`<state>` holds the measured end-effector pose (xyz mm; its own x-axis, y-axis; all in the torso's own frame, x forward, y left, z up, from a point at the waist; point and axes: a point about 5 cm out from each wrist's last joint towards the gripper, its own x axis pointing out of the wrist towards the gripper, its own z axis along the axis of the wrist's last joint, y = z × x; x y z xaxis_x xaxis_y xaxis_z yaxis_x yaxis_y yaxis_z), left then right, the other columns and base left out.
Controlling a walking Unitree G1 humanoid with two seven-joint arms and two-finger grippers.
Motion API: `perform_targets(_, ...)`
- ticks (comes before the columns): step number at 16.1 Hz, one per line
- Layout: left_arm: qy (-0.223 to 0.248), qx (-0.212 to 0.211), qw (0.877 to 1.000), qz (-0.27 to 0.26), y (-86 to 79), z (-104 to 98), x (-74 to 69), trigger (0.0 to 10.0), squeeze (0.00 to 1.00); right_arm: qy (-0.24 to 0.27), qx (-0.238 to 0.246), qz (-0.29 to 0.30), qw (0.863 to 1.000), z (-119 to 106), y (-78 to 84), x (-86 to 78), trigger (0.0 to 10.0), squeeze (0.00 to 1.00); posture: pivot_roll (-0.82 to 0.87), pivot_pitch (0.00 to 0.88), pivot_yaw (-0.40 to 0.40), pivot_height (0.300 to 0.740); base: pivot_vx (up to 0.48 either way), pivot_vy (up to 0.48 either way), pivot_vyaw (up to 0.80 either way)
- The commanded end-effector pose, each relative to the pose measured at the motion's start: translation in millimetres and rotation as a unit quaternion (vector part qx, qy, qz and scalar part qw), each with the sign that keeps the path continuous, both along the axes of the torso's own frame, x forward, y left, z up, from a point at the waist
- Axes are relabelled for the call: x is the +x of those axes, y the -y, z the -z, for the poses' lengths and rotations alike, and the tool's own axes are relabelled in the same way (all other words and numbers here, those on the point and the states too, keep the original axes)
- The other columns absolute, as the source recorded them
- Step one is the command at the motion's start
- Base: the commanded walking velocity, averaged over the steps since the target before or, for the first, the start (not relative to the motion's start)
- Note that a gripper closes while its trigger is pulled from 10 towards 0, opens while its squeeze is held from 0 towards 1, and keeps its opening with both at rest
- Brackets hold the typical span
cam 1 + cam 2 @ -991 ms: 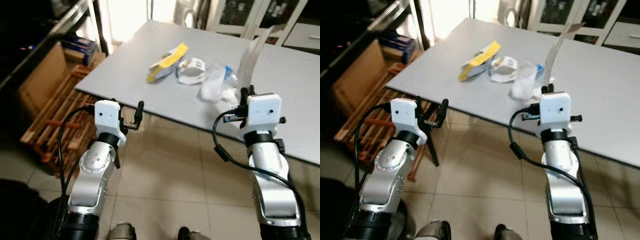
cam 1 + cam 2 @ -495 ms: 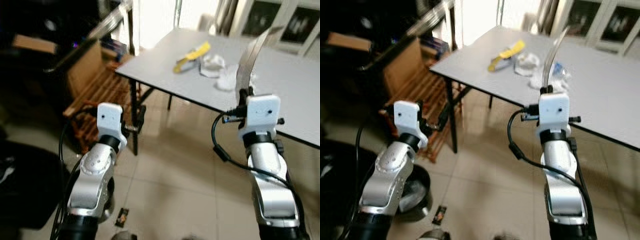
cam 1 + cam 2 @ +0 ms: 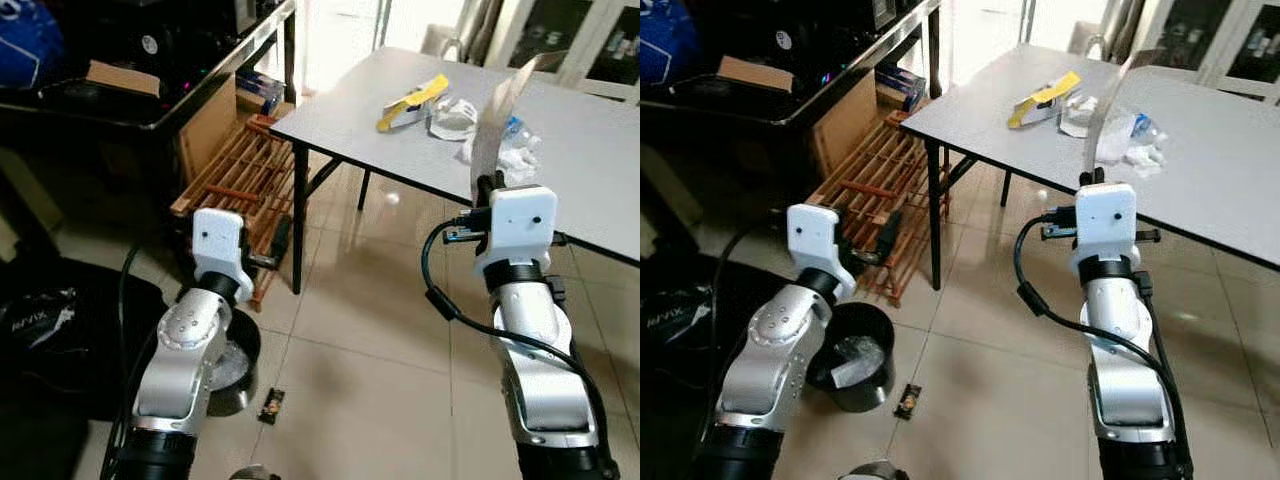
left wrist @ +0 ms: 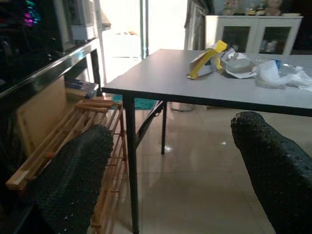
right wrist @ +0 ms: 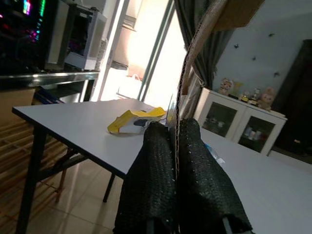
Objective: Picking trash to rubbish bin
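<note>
Both silver arms are raised in front of the body, forearms pointing up and forward over the tiled floor. The right gripper has its two black fingers pressed together on a flat strip of cardboard — a single thin piece that stands upright above the wrist and ends in a bent tip. The right arm is held just short of the grey table, near its front edge. The left gripper is spread wide with nothing between its two fingers; it is held out over the floor, above a round black rubbish bin that stands by the robot's left arm and holds some crumpled pale waste.

On the table lies one cluster of trash: one yellow-and-white carton, one white crumpled wrapper just beside it, and a clear plastic bottle with crumpled white plastic next to that — three lots in all, touching or nearly so. One small dark scrap lies on the tiles near the bin. To the robot's left a slatted wooden rack leans beside a cardboard box under a dark shelf.
</note>
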<state>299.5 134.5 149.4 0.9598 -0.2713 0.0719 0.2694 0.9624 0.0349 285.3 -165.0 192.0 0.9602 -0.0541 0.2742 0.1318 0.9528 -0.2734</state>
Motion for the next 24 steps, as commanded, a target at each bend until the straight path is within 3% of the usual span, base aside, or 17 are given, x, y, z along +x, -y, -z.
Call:
perform_targets(1, -0.002, -0.002, 1.0, 0.005, -0.1, -1, 1.1, 10.0, 0.0, 0.007, 0.002, -0.002, 1.0, -3, -2.0, 1.4, 10.0, 0.0, 0.03, 0.081, -0.019, 0.74, 0.0, 0.48, 0.0)
perform_targets(19, -0.006, 0.017, 1.0, 0.009, 2.0, 2, 5.1, 10.0, 0.0, 0.016, 0.003, 0.001, 1.0, -3, -5.9, 4.0, 10.0, 0.0, 0.03, 0.068, -0.007, 0.74, 0.0, 0.48, 0.0)
perform_targets(24, 0.001, 0.017, 0.999, 0.044, 11.4, 1, 0.8, 10.0, 0.0, 0.014, 0.007, 0.0, 1.0, -1, -7.9, 4.1, 10.0, 0.0, 0.04, 0.075, -0.004, 0.74, 0.0, 0.075, 0.0)
